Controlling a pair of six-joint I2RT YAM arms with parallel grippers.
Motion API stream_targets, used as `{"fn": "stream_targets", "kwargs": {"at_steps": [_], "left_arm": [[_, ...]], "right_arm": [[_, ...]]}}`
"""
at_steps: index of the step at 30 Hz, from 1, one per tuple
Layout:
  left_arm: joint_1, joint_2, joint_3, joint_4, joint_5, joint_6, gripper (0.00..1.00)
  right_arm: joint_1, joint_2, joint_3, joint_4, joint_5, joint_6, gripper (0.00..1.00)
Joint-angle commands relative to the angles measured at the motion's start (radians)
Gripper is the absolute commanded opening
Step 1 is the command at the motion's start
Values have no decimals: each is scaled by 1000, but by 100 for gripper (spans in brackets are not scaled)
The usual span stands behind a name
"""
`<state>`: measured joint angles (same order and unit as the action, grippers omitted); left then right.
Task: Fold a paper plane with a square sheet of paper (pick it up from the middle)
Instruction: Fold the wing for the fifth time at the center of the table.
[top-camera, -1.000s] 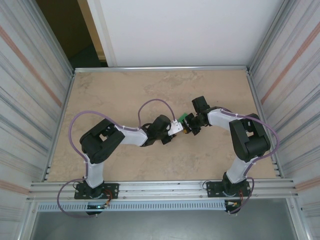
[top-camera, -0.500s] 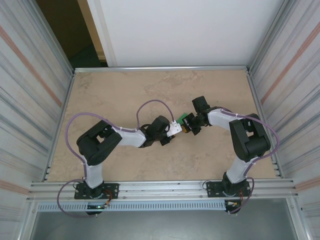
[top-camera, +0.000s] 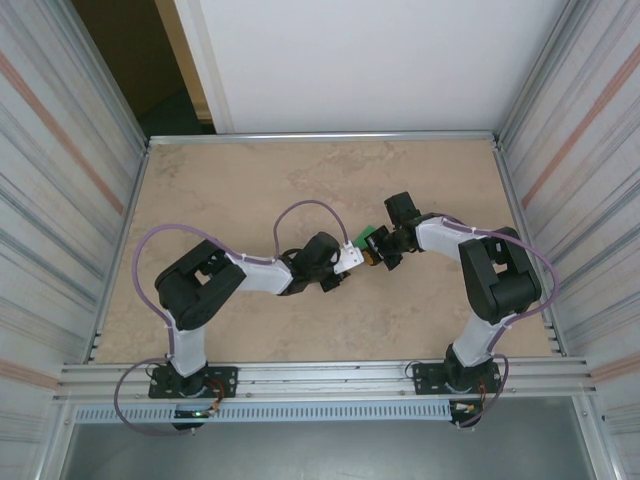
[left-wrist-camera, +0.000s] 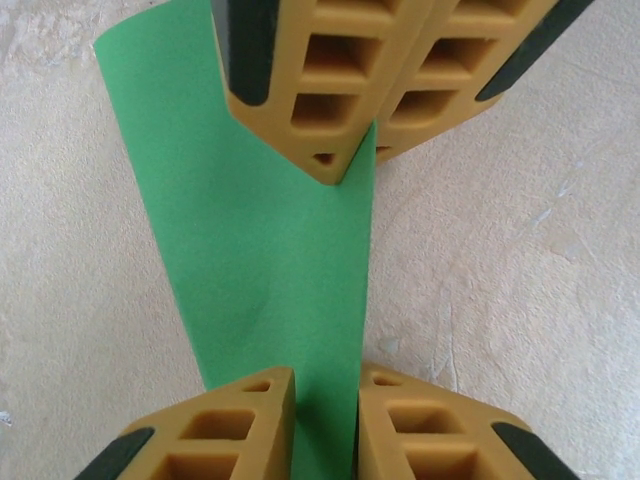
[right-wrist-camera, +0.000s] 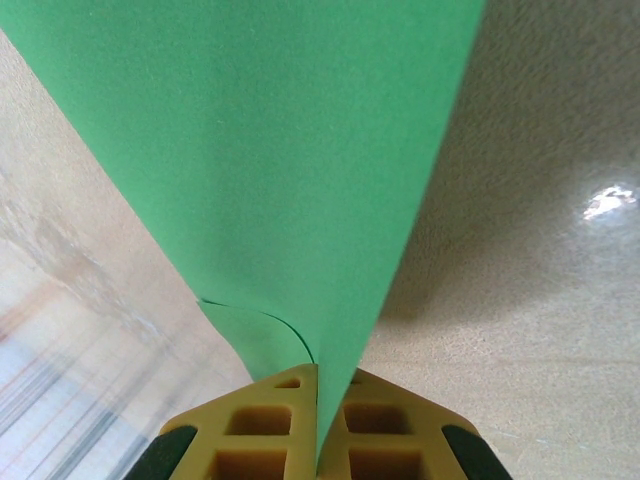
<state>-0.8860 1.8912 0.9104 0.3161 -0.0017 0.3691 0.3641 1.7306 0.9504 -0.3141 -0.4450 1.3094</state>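
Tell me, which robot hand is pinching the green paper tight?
The right gripper: its fingers are pressed together on the green paper. On the left gripper the fingers stand apart, with the paper between them.

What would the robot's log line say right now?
right gripper: shut on paper | left gripper: slightly open at paper's other end | paper: green, not yet a plane
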Motion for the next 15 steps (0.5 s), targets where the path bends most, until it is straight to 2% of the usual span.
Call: {"fn": "stream_targets", "kwargs": {"at_steps": [1,4,8,10,12,15], "left_arm": [[-4,18,21,-5,-6,-2,17],[-1,16,23,-10,7,-9,12],[22,7,26,-26,59,-37,9],[41,2,37,-51,108,-64,7],[63,0,54,-82,170,-92,7],[101,9,101,-163,289,-146,6]], "right_arm": [[-12,-32,7,-7,-20,10,6],[-16,-40,11,-8,-25,0,19],[-24,-69,18,-39,-2,-19,50],[-36,-85,18,-56,13,-31,61],[-51,-103,16,-68,24,-45,68],[-75,-131,16,-91,49,-72,71]]}}
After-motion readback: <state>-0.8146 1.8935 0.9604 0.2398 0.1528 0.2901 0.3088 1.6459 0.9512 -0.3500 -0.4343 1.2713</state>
